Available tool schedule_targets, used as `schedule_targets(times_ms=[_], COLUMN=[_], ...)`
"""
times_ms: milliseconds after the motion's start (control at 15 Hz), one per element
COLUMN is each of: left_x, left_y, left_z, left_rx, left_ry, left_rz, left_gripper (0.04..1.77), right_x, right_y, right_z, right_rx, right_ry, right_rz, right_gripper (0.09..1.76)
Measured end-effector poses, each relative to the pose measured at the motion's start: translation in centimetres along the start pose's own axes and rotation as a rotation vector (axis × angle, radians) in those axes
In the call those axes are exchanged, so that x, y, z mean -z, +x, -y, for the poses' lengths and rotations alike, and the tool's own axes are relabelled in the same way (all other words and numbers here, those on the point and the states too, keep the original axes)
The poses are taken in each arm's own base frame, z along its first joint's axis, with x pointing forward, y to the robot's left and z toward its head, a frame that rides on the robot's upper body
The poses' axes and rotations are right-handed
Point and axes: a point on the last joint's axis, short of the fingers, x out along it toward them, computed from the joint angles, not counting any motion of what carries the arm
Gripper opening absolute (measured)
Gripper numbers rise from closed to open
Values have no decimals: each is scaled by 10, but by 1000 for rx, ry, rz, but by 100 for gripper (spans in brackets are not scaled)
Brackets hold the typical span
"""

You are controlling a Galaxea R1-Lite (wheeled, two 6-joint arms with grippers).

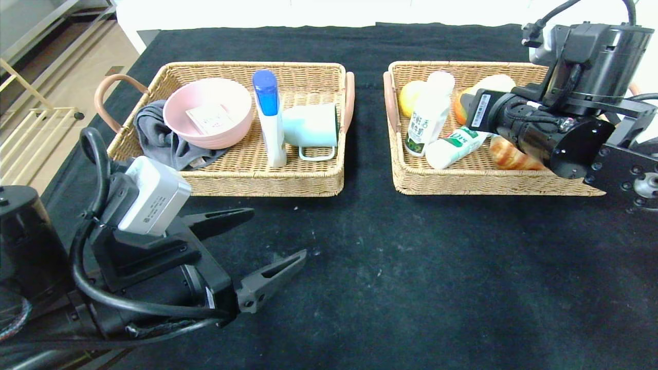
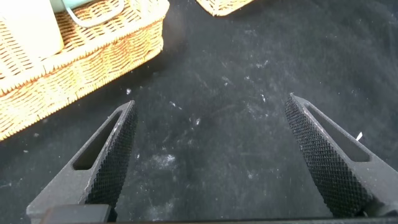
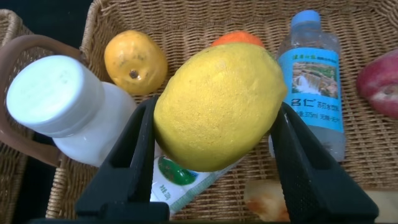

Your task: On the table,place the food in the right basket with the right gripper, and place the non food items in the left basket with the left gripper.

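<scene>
My right gripper [image 3: 215,107] is shut on a large yellow lemon [image 3: 217,106] and hangs over the right basket [image 1: 462,184]. Under it lie a smaller yellow fruit [image 3: 135,61], an orange [image 3: 236,38], a water bottle [image 3: 314,74], a white bottle [image 3: 68,106], a green-labelled milk bottle [image 3: 180,180], a red apple [image 3: 379,84] and bread [image 1: 514,154]. The left basket [image 1: 257,184] holds a pink bowl [image 1: 208,110], a grey cloth [image 1: 154,133], a blue-capped bottle [image 1: 270,115] and a mint cup [image 1: 311,126]. My left gripper [image 1: 277,231] stands open and empty over the black cloth [image 2: 211,143], in front of the left basket.
The black cloth [image 1: 411,267] covers the table in front of both baskets, and a gap [image 1: 367,128] separates them. In the head view the right wrist and its camera [image 1: 560,128] hide part of the right basket. A floor and shelving [image 1: 46,77] lie beyond the table's left edge.
</scene>
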Motion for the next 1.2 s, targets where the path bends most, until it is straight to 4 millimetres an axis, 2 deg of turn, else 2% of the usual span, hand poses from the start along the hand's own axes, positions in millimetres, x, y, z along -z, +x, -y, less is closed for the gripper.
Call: schedule_targets(times_ms=[133,333,600,1200], left_x=[0,0,0,0], left_y=[0,0,0,0], left_z=[0,0,0,0], left_rx=[0,0,0,2], left_ry=[0,0,1,0], left_rz=[-1,0,0,-1], left_gripper=[172,172,172,172], right_x=[2,1,0,-1], right_y=[3,4,1,-10], right_z=[1,1,-1,3], right_rx=[6,4,-1,-10], right_ry=[3,7,7,-4], right_rz=[4,16,17,-1], right_gripper=[116,134,148,164])
